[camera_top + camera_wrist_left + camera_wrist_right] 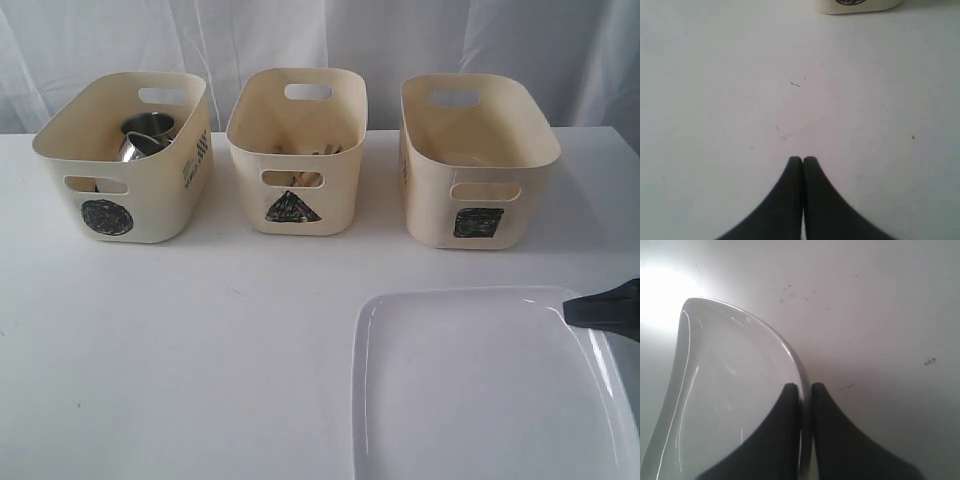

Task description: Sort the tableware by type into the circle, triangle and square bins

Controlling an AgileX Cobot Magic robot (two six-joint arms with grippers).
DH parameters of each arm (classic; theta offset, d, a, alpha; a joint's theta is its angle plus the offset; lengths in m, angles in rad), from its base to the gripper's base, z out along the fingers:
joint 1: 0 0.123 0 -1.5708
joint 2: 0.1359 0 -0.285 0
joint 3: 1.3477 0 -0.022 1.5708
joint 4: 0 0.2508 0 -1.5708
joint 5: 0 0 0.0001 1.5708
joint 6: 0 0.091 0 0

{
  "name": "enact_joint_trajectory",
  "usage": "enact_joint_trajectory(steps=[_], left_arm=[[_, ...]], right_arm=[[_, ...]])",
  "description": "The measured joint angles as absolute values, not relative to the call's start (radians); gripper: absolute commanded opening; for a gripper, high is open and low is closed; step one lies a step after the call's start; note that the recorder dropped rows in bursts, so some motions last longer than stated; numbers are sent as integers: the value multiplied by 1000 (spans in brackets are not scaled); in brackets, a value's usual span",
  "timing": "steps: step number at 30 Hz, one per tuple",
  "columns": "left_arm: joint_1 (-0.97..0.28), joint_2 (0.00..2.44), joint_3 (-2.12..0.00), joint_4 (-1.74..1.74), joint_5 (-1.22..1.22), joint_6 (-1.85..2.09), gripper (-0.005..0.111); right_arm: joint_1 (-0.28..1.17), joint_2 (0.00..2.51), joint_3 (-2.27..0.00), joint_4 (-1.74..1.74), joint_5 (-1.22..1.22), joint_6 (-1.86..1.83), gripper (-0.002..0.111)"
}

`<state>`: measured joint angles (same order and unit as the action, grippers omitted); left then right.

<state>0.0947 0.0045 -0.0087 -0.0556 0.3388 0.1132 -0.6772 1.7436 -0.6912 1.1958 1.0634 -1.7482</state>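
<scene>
Right hand point(805, 386) pinches the white plate point(725, 385) by its rim; left hand point(802, 159) pressed together over the worktop point(730, 90).

Ext. view bright, even, diffuse. No hard shadows, only faint soft ones on tabletop point(200, 330) beyond the plate point(470, 400), at the bins' point(296, 150) bases. Thin glare lines along plate rim. Right wrist view: blown-out white patch just beside plate's rounded corner; right tool point(806, 386) black, soft, no detail. Left wrist view flat, pinkish tint; left tool point(803, 160) blurred.
</scene>
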Motion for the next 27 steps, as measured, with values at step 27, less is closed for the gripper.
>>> enact_joint_trajectory(steps=[27], left_arm=[[95,5,-9,-56,339,113,0]], right_arm=[[-677,1838,-690,1225,988,-1657,0]])
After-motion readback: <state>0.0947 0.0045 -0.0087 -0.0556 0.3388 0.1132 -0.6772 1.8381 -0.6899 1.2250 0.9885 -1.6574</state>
